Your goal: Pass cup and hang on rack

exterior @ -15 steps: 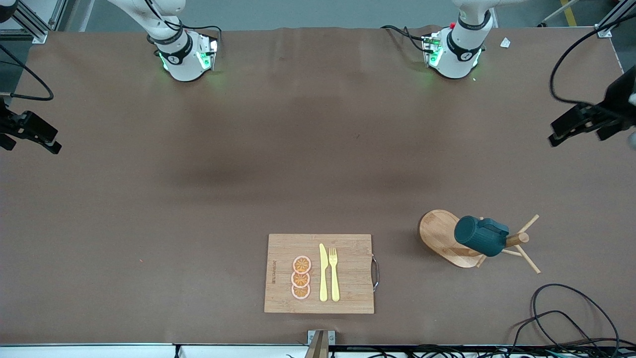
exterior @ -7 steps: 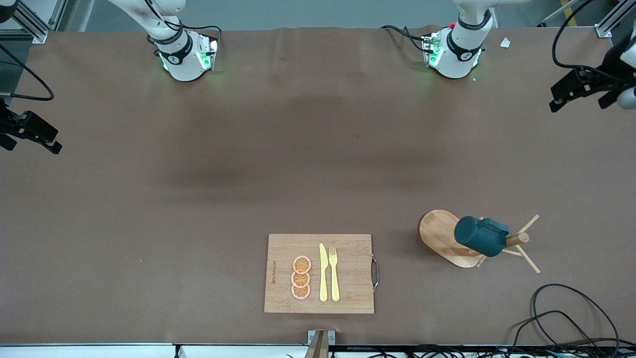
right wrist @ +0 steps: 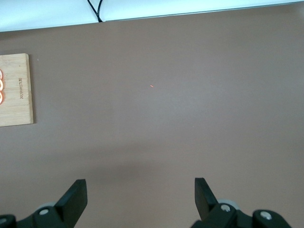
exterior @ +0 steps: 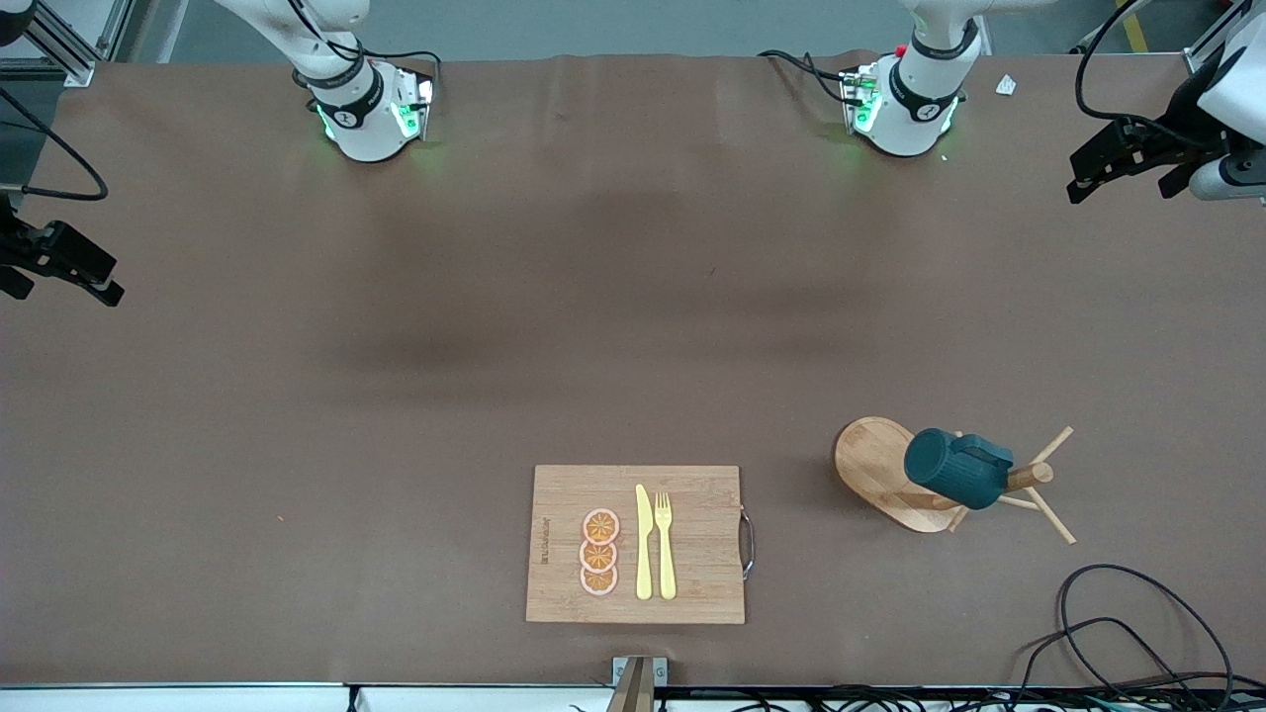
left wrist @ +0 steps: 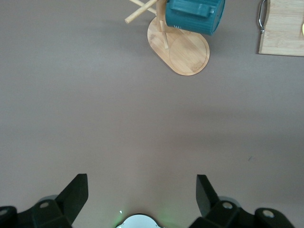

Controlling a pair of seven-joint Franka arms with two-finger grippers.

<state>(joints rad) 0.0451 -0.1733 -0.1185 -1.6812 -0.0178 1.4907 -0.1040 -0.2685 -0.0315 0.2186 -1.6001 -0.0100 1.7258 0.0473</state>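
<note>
the cup (exterior: 957, 469) hangs on the rack (exterior: 890, 475), lying sideways, near the left arm's end of the desk. the left tool (left wrist: 141, 192), fingers spread and empty, is the closer 1; the right tool (right wrist: 140, 192), also spread, waits over bare desk.

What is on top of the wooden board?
On the board lie three orange slices in a row, with a yellow knife and fork beside them. Whatever wood is under them is covered. The cup hangs on the rack instead.
</note>
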